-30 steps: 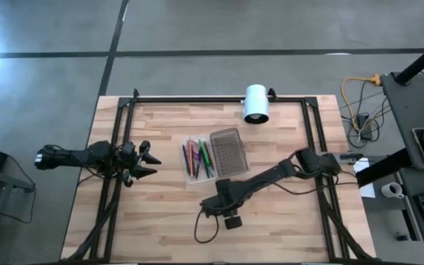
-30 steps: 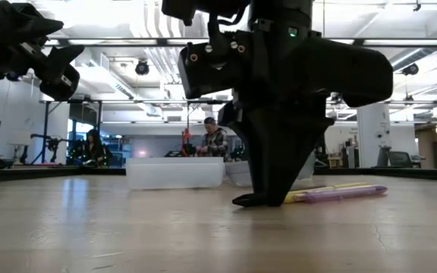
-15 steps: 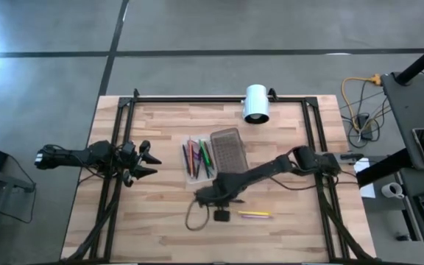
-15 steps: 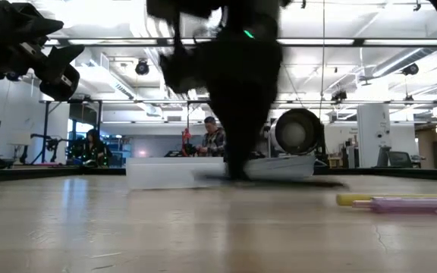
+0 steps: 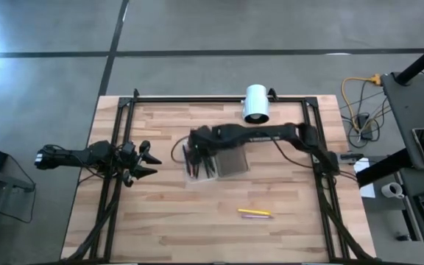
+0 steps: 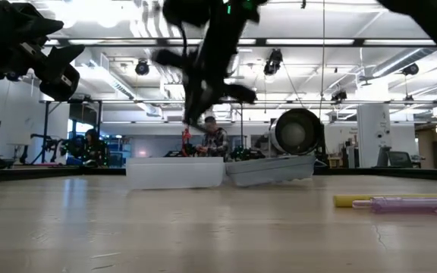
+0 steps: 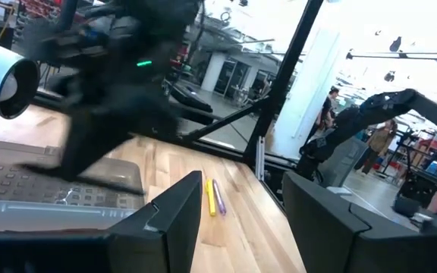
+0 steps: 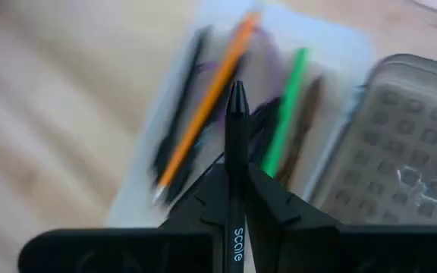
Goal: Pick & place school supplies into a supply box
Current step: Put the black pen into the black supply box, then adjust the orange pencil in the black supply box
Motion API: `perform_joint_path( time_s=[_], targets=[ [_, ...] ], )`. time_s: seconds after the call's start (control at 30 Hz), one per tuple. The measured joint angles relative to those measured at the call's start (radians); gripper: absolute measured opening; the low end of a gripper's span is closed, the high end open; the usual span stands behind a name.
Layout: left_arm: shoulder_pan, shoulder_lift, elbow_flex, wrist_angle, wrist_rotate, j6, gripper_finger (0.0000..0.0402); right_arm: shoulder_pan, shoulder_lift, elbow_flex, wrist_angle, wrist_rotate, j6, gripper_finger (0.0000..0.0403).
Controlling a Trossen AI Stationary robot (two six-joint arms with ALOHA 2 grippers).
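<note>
1. The right pincer (image 8: 236, 163) is clenched on a thin black pen (image 8: 237, 133), which sticks straight out from between its dark fingers.
2. In the high view it hangs over the open see-through grey plastic box (image 5: 191, 174) at the middle of the frame.
3. Orange (image 8: 207, 102) and green (image 8: 287, 98) pens lie inside the box.
4. The box's dotted lid (image 5: 229, 152) lies just beside it.
5. A yellow pen (image 5: 255, 212) and a purple pen (image 6: 412, 204) lie side by side on the wooden counter (image 5: 160, 221), lower right of centre.
6. The left pincer (image 5: 146, 160) waits at the frame's left, released.

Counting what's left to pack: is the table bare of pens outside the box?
No: a yellow pen and a purple pen lie together on the table, apart from the box.
</note>
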Motion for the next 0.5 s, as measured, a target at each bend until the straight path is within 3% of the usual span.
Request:
perform_joint_path(
  time_s=[0.2, 0.5],
  targets=[
    [0.0, 0.0, 0.0, 0.0, 0.0, 0.0, 0.0169, -0.082, 0.022, -0.054, 0.105, -0.028, 0.102, 0.0041],
    [0.0, 0.0, 0.0, 0.0, 0.001, 0.0, 0.0169, -0.082, 0.048, -0.055, 0.137, -0.072, 0.093, 0.0057]
  ],
)
